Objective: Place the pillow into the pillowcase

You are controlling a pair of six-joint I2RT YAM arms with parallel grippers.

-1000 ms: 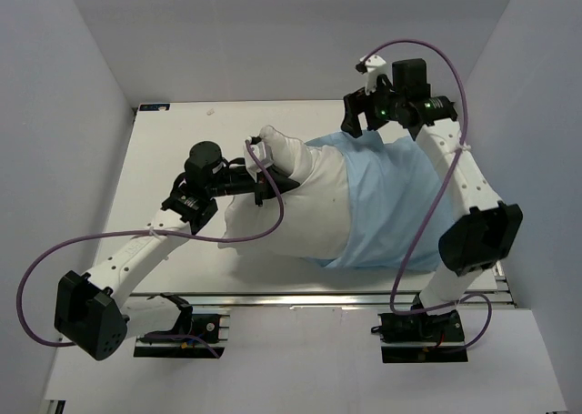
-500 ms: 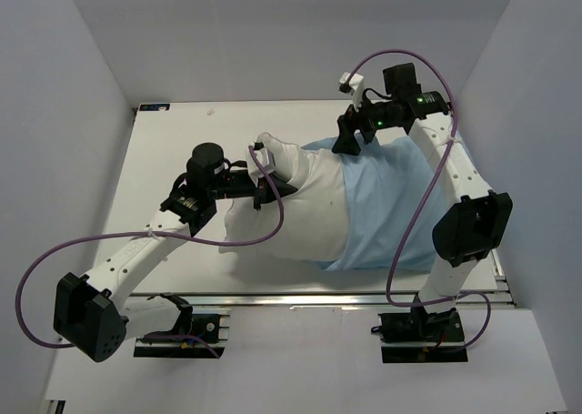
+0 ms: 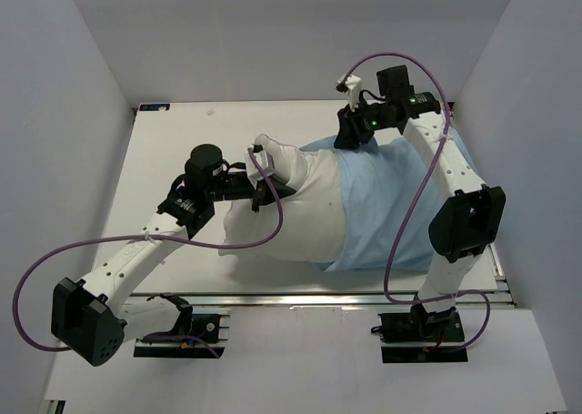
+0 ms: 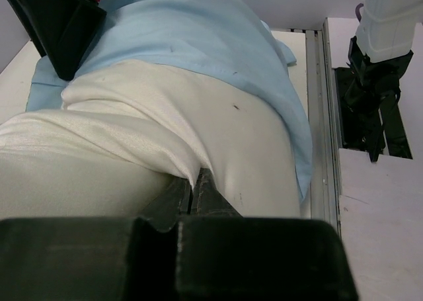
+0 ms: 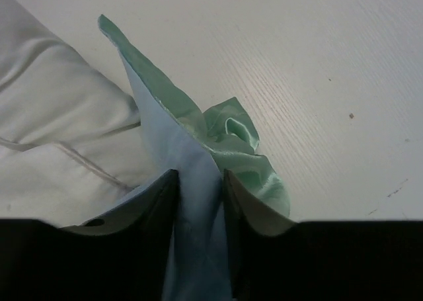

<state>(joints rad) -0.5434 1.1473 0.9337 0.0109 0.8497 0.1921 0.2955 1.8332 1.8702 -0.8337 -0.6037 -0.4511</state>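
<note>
Since a second ago my right arm has swung in from the upper right and come down on the far edge of the pillowcase (image 3: 391,205). Its fingers have drawn in from wide apart, and my left arm has kept its place.

From above, the pillow (image 3: 305,205) lies across the middle of the desk (image 3: 173,150). Its right half is inside the light blue pillowcase and its left half is bare. My left fingers (image 3: 277,188) sit near the middle of the pillow's bare half. My right fingers (image 3: 350,134) are at the pillowcase's upper edge, right of centre.

In the left wrist view, my left fingers are pressed together at bottom centre, with a fold of white pillow cloth caught at their tips. The pillowcase covers the pillow across the upper frame.

In the right wrist view, my right fingers have closed on the pillowcase's hem, low in the frame. Blue cloth stands up between them, and a teal bunch of it sits just to the right. The pillow fills the left side, and bare desk fills the upper right.
</note>
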